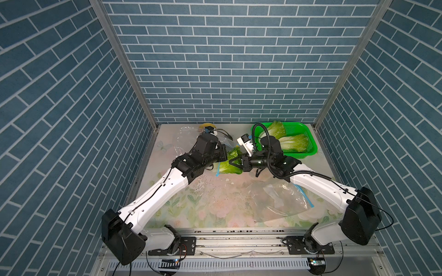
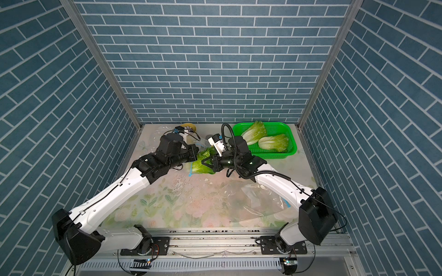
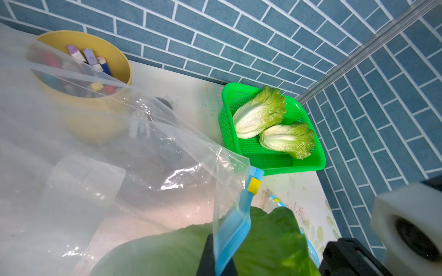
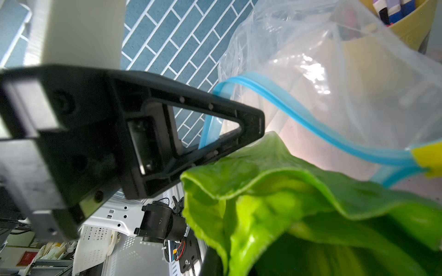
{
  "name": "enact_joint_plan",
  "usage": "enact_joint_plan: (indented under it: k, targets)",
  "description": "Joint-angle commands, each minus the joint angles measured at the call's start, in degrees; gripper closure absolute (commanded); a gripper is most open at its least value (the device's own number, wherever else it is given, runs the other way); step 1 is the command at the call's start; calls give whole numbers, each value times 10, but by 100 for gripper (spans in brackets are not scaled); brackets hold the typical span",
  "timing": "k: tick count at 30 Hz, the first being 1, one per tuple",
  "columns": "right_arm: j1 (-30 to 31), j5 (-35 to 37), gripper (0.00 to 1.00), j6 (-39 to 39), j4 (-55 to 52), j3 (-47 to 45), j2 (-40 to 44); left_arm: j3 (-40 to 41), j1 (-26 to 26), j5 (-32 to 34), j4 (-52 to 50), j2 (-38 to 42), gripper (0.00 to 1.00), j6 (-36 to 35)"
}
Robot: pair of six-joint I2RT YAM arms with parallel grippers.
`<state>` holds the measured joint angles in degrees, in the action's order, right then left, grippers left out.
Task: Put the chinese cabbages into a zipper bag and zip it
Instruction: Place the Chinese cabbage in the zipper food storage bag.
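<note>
The left gripper (image 3: 223, 258) is clamped on the blue zip edge of the zipper bag (image 3: 143, 167), holding the clear bag raised over the far left of the table (image 1: 215, 210). A yellow slider (image 3: 254, 185) sits on the zip strip just beyond the fingers.

The right gripper (image 1: 232, 162) faces it from the right, closed on the held cabbage (image 1: 228, 167), which hangs between the two grippers above the middle of the table. In both top views its long axis slants from far right to near left, across the line of the right gripper. Its crinkly green leaves are at the bag mouth, partly behind the clear film and partly outside the blue edge (the stalk end is hidden, so I cannot tell which way it points).

Two more cabbages lie touching in the green basket (image 1: 299, 156) at the far right corner. The far cabbage (image 1: 275, 130) lies slanted, its white stalk toward the near left and its leaves toward the back wall. The near cabbage (image 1: 294, 143) lies almost crosswise, stalk to the left and leaves to the right.

A second clear bag (image 1: 275, 203) lies flat on the near right of the table. A yellow bowl (image 3: 119, 55) of markers stands at the far left, behind the raised bag.
</note>
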<state>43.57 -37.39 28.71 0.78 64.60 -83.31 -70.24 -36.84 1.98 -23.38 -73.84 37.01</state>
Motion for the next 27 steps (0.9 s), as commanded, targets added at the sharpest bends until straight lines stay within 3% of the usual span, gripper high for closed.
enact_joint_plan:
  k: [1, 9, 20, 27]
  targets:
    - [10, 20, 100, 6, 69, -17, 45, 11, -3, 14, -4, 13, 100, 17]
    - [13, 66, 100, 11, 107, -41, 70, 27, -4, 21, 12, 31, 100, 61]
    - [30, 29, 100, -31, 91, -31, 15, 33, -3, 13, 40, 39, 100, 89]
    - [31, 12, 82, -48, 54, -15, -1, 33, -3, 25, 44, 40, 100, 93]
